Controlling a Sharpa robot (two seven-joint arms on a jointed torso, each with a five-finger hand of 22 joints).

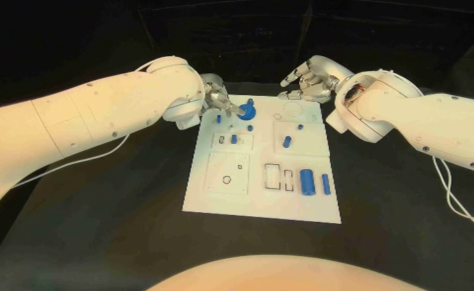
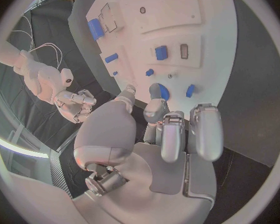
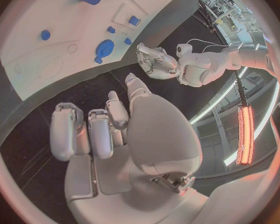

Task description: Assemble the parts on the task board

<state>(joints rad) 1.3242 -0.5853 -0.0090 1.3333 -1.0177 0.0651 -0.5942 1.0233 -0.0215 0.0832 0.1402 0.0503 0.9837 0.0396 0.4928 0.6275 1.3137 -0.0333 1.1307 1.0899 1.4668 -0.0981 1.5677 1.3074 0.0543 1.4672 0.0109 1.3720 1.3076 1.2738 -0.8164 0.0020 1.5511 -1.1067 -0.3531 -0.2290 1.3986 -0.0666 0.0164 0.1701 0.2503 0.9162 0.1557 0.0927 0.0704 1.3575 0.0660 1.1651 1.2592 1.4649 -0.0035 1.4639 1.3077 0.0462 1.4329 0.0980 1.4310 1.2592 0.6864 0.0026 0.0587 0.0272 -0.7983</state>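
The white task board point(image 1: 262, 198) lies in the middle of the black table. A blue gear-like part point(image 1: 246, 109) stands near its far edge. My left hand point(image 1: 217, 103) hovers at the board's far left corner, one fingertip right beside this part; the left wrist view shows that fingertip point(image 2: 156, 95) at the blue part point(image 2: 165, 91), with thumb and finger spread and nothing between them. My right hand point(image 1: 311, 82) hangs above the far right corner, fingers loosely bent, holding nothing. From the right wrist, the gear point(image 3: 104, 48) sits a short way off my left hand point(image 3: 155, 62).
Several blue parts stand or lie on the board: a thick cylinder point(image 1: 307, 181) and a slim piece point(image 1: 325, 183) at the near right, a block point(image 1: 288, 142) mid-board, a small piece point(image 1: 233, 139) in a left recess. Open slots point(image 1: 270, 176) lie nearby. A cable point(image 1: 109, 148) trails at left.
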